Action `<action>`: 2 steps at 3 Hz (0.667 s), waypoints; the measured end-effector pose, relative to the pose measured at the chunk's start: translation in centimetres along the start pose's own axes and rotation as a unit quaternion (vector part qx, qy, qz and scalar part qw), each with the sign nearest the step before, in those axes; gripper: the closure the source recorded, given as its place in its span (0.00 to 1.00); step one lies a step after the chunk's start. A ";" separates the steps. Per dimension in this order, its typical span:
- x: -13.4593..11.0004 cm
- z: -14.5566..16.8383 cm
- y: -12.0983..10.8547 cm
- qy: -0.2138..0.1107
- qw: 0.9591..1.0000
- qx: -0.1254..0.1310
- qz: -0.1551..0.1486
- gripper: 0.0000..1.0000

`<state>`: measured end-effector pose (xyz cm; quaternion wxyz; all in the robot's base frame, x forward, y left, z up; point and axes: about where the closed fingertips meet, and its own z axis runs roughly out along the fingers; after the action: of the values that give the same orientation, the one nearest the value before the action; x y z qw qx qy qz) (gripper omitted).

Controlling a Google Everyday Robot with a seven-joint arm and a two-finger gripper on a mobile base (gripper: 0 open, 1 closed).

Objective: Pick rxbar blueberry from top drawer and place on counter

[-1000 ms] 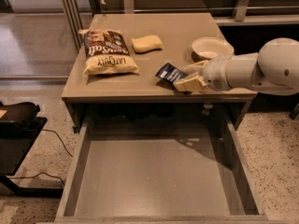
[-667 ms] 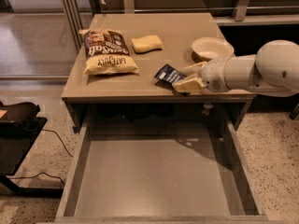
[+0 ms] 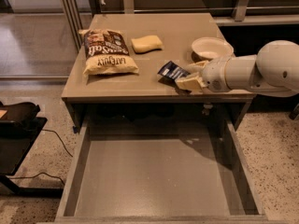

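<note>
The rxbar blueberry [image 3: 171, 71], a small dark navy wrapper with white lettering, is at the front right of the counter [image 3: 163, 29], tilted with its left end raised off the surface. My gripper [image 3: 190, 74] reaches in from the right and is opening around the bar's right end, one cream finger [image 3: 188, 83] in front of it and one behind. The top drawer [image 3: 154, 176] is pulled fully open below the counter and its flat bottom shows nothing in it.
A large brown-and-cream chip bag [image 3: 107, 52] lies at the counter's left. A yellow sponge [image 3: 146, 44] sits in the middle back. A white bowl [image 3: 211, 48] stands just behind my gripper. A black stand [image 3: 18, 125] is on the floor at the left.
Hardly anything has moved. My gripper and the bar stay at the same spot on the front right of the counter.
</note>
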<state>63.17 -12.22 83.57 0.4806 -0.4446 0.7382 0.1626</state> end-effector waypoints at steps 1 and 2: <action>0.0 0.0 0.0 0.000 1.000 0.000 0.000 0.12; 0.0 0.0 0.0 0.000 1.000 0.000 0.000 0.00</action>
<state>63.17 -12.22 83.57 0.4806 -0.4446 0.7382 0.1627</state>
